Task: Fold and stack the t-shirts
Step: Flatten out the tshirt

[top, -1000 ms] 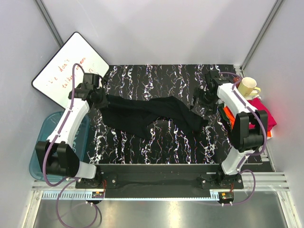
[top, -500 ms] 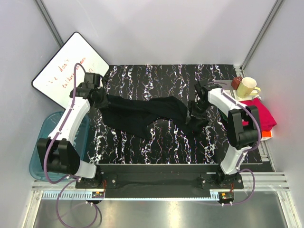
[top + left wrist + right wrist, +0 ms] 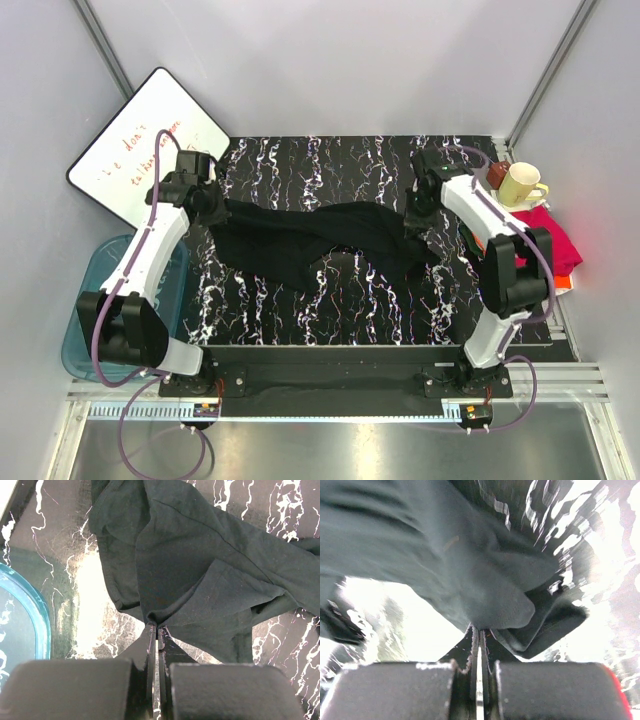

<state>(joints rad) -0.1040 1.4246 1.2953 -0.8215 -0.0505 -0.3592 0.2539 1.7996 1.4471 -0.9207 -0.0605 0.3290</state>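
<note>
The black t-shirt (image 3: 300, 240) lies crumpled in a long band across the marbled table (image 3: 330, 160). My left gripper (image 3: 213, 210) is shut on its left end; in the left wrist view the jaws (image 3: 156, 626) pinch a fold of the black cloth (image 3: 200, 570). At the shirt's right end my right gripper (image 3: 412, 218) is shut on the cloth, and the right wrist view shows the fabric (image 3: 445, 555) bunched at the closed tips (image 3: 480, 630). The magenta t-shirt (image 3: 556, 240) sits at the right edge with an orange piece (image 3: 563, 284) beside it.
A cream mug (image 3: 520, 183) stands at the back right next to a small brown object (image 3: 497, 174). A whiteboard (image 3: 140, 140) leans at the back left. A clear blue bin (image 3: 85, 310) sits off the table's left side.
My right gripper shut on the black shirt's right end. The left gripper kept its hold.
</note>
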